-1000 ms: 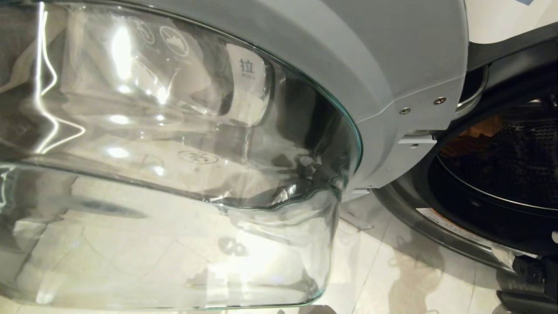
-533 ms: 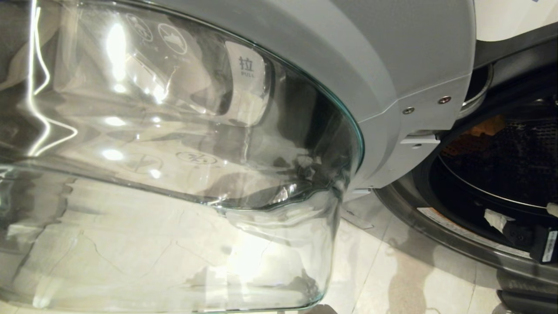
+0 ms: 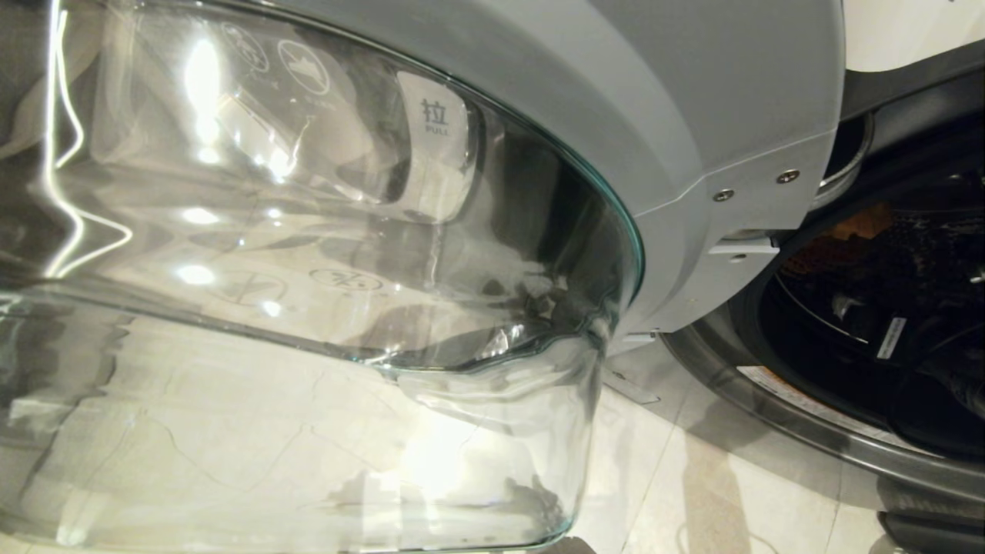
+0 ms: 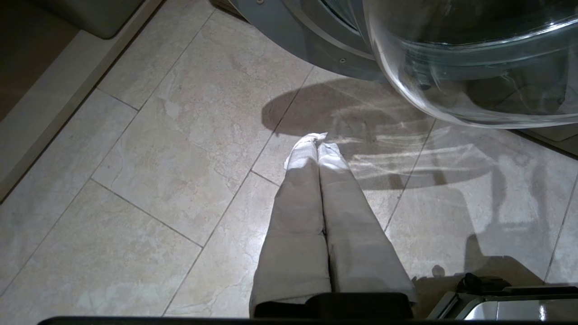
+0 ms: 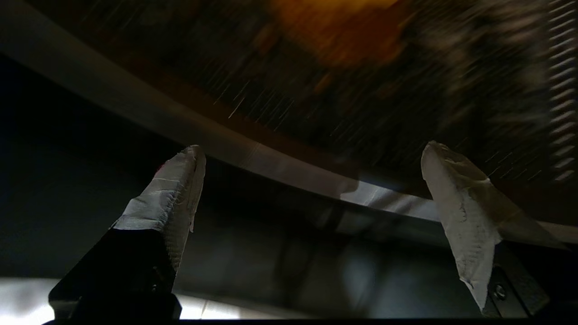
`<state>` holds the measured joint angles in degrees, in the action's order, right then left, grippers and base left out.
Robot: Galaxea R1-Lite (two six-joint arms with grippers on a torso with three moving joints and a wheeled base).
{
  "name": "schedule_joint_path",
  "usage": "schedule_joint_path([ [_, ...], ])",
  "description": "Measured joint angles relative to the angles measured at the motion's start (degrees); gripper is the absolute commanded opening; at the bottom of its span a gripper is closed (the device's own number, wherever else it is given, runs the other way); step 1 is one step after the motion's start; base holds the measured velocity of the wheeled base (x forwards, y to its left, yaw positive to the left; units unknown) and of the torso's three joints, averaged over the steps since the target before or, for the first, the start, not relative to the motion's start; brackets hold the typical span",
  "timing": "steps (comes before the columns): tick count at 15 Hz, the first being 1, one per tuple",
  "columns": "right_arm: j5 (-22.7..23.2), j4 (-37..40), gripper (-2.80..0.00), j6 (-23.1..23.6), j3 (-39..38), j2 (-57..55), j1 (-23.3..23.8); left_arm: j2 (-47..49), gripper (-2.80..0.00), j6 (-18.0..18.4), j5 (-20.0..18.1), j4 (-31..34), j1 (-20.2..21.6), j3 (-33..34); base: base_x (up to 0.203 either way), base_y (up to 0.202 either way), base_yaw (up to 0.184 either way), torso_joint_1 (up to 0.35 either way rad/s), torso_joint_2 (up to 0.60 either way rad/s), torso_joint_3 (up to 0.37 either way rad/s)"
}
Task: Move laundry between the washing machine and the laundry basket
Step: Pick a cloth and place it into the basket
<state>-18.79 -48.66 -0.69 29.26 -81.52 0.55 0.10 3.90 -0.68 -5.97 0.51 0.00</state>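
Pale floor tiles (image 4: 149,149) lie under the washing machine's (image 3: 723,438) swung-out glass door (image 3: 323,254), and the left gripper (image 4: 318,141) hangs pressed together above them, idle. At the drum mouth on the right, the right gripper (image 5: 311,180) has its fingers spread wide, empty, with the orange laundry (image 5: 343,27) farther in. Reaching blind, a finger could strike the drum lip (image 5: 253,153), or close short of the cloth.

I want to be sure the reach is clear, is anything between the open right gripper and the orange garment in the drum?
Yes, the drum's lip. The right gripper is open at the drum's metal lip; the orange garment lies beyond, blurred.
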Motion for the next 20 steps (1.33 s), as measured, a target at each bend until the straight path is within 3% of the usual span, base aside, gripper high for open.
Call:
schedule_joint_path([
  [2,-0.1,-1.0,0.00,-1.1,3.1,-3.4,3.1,0.0,-2.80,0.0,0.0,-0.1,0.0,0.0,0.000,0.000,0.000,0.000,0.00,0.000],
  [6,-0.1,-1.2,0.00,-5.8,9.6,-11.0,5.0,0.0,-2.80,-0.1,0.1,-0.1,0.0,0.0,0.000,0.000,0.000,0.000,0.00,0.000],
  [10,-0.6,-1.5,0.00,-11.0,21.2,-22.7,5.5,0.0,-2.80,-0.1,0.1,-0.1,0.0,0.0,0.000,0.000,0.000,0.000,0.00,0.000],
  [15,-2.5,-2.8,0.00,-11.9,37.2,-35.5,6.1,0.0,-2.80,-0.3,0.2,0.0,0.0,0.0,0.000,0.000,0.000,0.000,0.00,0.000],
  [20,-5.0,6.9,0.00,-12.4,55.0,-41.4,6.9,0.0,-2.80,-0.6,0.3,-0.1,-0.1,0.0,0.000,0.000,0.000,0.000,0.00,0.000],
])
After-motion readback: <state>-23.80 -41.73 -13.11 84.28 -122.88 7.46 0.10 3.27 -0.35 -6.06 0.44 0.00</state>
